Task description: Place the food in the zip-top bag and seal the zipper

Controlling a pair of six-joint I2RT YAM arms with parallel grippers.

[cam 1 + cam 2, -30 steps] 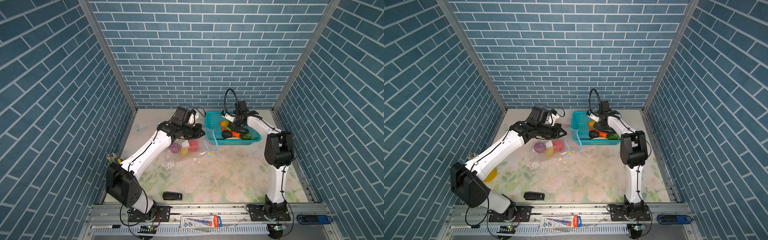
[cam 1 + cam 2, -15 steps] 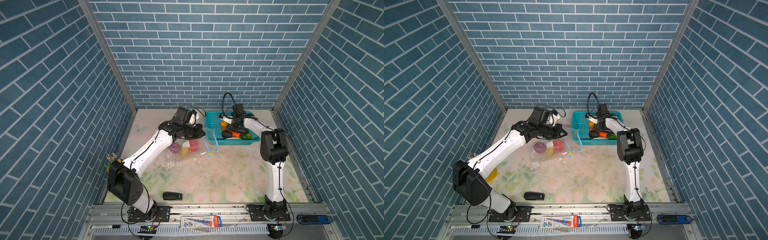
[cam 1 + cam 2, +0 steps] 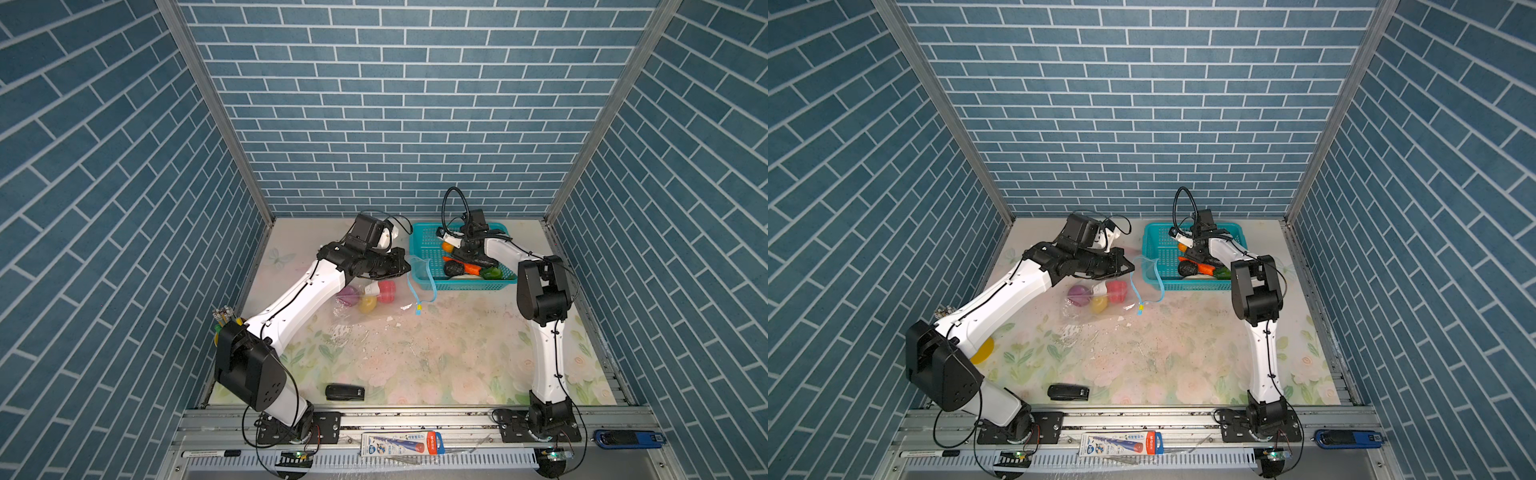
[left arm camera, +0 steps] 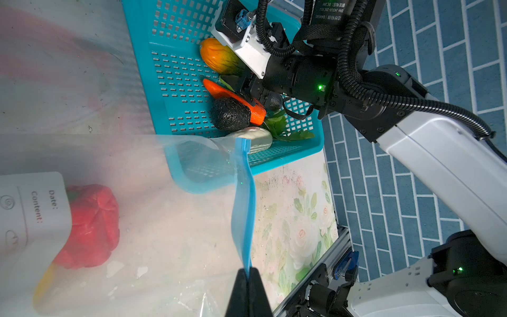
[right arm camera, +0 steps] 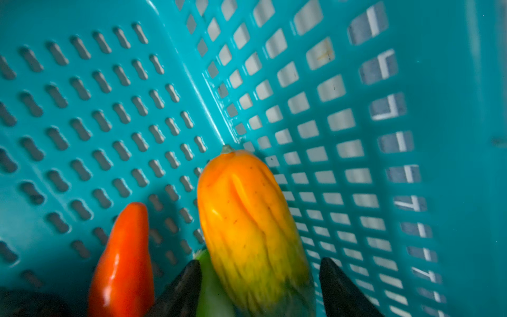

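The clear zip-top bag [image 3: 365, 309] lies on the mat with red [image 3: 386, 291], yellow [image 3: 368, 304] and purple [image 3: 348, 296] food inside. My left gripper [image 4: 248, 274] is shut on the light-blue zipper [image 4: 242, 208] and holds that edge of the mouth up beside the basket; both top views show it there [image 3: 405, 268]. The yellowish slider tab [image 3: 418, 308] hangs at the strip's end. My right gripper [image 5: 258, 262] is down in the teal basket [image 5: 82, 109], open, with its fingers either side of a yellow-orange piece [image 5: 252, 214]. A red-orange piece [image 5: 123, 255] lies next to it.
The basket [image 3: 428, 249] at the back right also holds a dark piece [image 4: 230, 114], a white piece [image 4: 255, 137] and leafy green [image 4: 285, 131]. A black device [image 3: 345, 392] lies near the front edge. A yellow disc [image 3: 982, 351] sits by the left arm's base.
My right gripper has shifted a little left and lower in the basket, over the yellow-orange piece, and its jaws have narrowed slightly. The left gripper still holds the bag's edge up.
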